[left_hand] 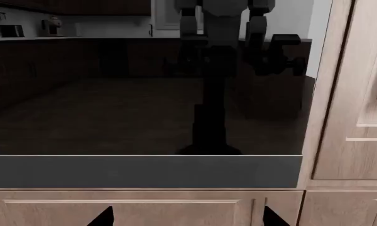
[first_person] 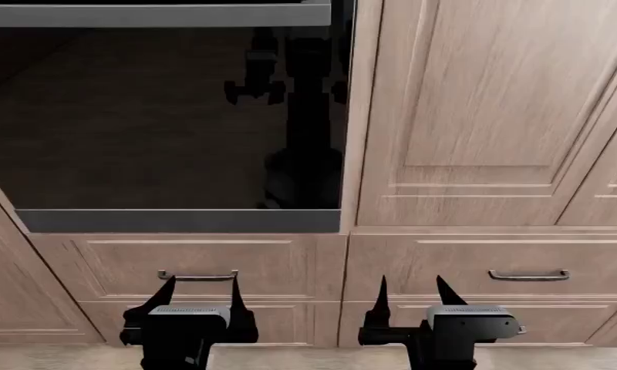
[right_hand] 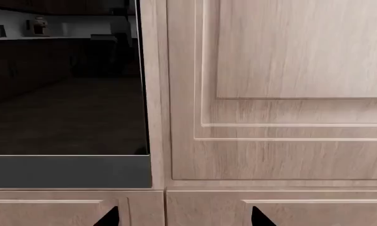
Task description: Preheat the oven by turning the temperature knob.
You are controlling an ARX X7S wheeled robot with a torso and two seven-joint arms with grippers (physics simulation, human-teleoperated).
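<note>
Both arms low, knob out of view

The left gripper (first_person: 197, 297), jaws wide and empty, faces the oven (first_person: 164, 116) door's lower glass; the right gripper (first_person: 409, 297), likewise spread, faces the wood cabinet (first_person: 493, 108). Reaching the knob likely means rising.

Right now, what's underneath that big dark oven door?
Below the oven door runs a grey metal strip, then a light wood drawer with a small metal handle. The drawer's contents are hidden.
</note>
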